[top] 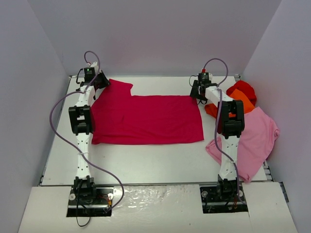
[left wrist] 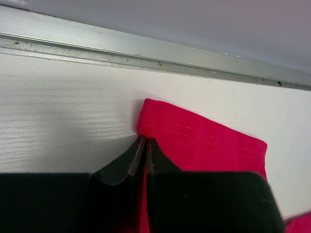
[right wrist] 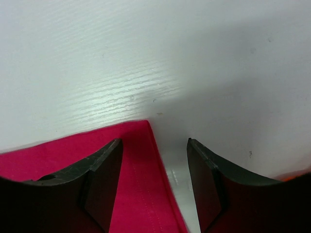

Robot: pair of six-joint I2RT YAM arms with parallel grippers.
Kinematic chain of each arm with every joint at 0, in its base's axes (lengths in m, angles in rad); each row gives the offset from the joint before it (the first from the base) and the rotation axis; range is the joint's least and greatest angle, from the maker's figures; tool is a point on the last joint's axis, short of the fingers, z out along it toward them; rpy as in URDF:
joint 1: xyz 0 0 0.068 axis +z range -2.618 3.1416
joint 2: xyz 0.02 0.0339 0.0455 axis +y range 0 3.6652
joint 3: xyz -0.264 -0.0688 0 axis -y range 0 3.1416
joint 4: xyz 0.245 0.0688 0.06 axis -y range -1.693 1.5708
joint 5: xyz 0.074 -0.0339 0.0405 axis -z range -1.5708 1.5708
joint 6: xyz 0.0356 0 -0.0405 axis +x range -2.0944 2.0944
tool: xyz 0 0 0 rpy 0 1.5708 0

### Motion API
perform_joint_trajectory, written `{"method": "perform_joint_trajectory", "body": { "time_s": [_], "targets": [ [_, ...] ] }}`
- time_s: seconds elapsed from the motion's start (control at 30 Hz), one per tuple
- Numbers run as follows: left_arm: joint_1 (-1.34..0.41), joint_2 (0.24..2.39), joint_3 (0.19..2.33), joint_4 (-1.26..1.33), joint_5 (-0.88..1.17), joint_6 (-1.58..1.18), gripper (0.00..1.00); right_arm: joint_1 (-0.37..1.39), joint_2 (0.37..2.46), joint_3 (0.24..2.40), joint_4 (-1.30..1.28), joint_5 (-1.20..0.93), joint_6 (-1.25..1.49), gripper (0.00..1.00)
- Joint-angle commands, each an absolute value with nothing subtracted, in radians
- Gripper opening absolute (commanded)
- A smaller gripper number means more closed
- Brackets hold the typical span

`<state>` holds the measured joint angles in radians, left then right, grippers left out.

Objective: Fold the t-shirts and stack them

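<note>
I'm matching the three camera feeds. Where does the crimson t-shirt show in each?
Top external: crimson t-shirt spread flat mid-table, between the arms.
Left wrist: lower right, its sleeve pinched in the shut left hand.
Right wrist: lower left, its corner between the fingers of the open right hand.
Shared landmark: the white table under the cloth.

The left arm and right arm are slim white links joined by chunky black blocks. A lilac cable loops along each from a black base. The left pincer and right pincer have matte black, wedge-shaped fingers.
</note>
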<state>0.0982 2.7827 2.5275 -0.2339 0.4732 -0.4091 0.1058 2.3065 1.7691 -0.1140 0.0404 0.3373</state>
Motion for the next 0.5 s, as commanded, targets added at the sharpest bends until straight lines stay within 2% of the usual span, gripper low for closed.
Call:
{"method": "perform_joint_trajectory", "body": {
  "time_s": [0.0, 0.07, 0.2, 0.3, 0.33, 0.47],
  "targets": [
    [0.086, 2.783, 2.502, -0.336, 0.443, -0.391, 0.01, 0.095, 2.347, 1.788, -0.100, -0.082, 0.377, 0.51],
    [0.087, 2.781, 2.500, -0.339, 0.440, -0.390, 0.01, 0.094, 2.354, 1.789, -0.094, -0.097, 0.385, 0.49],
    [0.086, 2.778, 2.499, -0.337, 0.438, -0.389, 0.01, 0.093, 2.354, 1.781, -0.092, -0.111, 0.392, 0.35],
    [0.087, 2.777, 2.501, -0.337, 0.436, -0.391, 0.01, 0.091, 2.340, 1.765, -0.092, -0.109, 0.393, 0.05],
    [0.088, 2.777, 2.500, -0.337, 0.436, -0.392, 0.01, 0.091, 2.335, 1.752, -0.092, -0.108, 0.393, 0.00],
    [0.088, 2.775, 2.490, -0.334, 0.438, -0.396, 0.01, 0.090, 2.309, 1.697, -0.092, -0.097, 0.389, 0.00]
  ]
}}
